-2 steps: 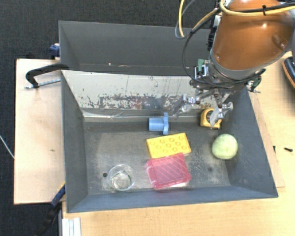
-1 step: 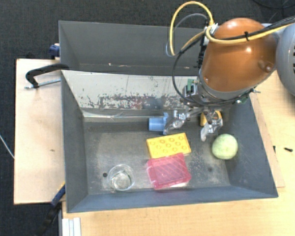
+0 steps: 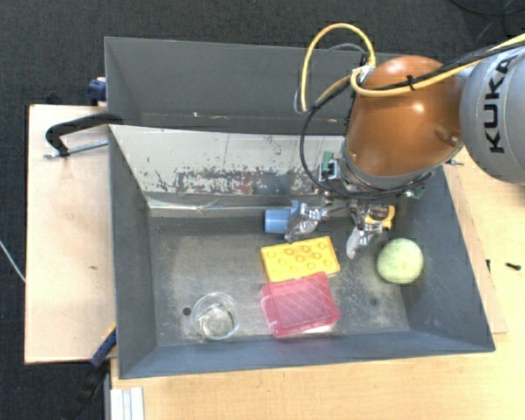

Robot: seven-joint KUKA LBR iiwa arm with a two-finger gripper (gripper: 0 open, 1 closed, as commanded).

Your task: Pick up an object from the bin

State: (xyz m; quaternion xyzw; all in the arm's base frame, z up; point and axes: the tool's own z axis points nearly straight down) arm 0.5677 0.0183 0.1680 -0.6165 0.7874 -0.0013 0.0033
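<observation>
The thing nearest the tool is a flat yellow block (image 3: 300, 258) with rows of round dimples on its top. It lies on the bin floor a little right of centre, turned slightly askew. The end effector (image 3: 330, 233) hangs just over the block's far edge with its fingers (image 3: 357, 241) apart. One is near the middle of the block's far edge, the other off its far right corner. Nothing is seen between them.

A pink ribbed pad (image 3: 299, 305) lies touching the block's near edge, or close to touching it. A pale green ball (image 3: 399, 260) sits just beside the right finger. A small blue piece (image 3: 277, 220) lies near the left finger, against the foot of the far wall. A clear cup (image 3: 215, 314) stands well apart, near the left front of the bin (image 3: 129, 261). The orange wrist cover (image 3: 394, 116) looms over the far right of the bin.

The step in hand appears to be lining up and coming down for a grasp. To do it well on the block, the tool should probably shift toward the near side, so the fingers straddle the middle and not the far rim. They should close across the narrower width. The block is thin, so the tips need to reach the floor before closing. The right finger should stay clear of the ball, which would roll at a nudge, and the near side clear of the pink pad.
</observation>
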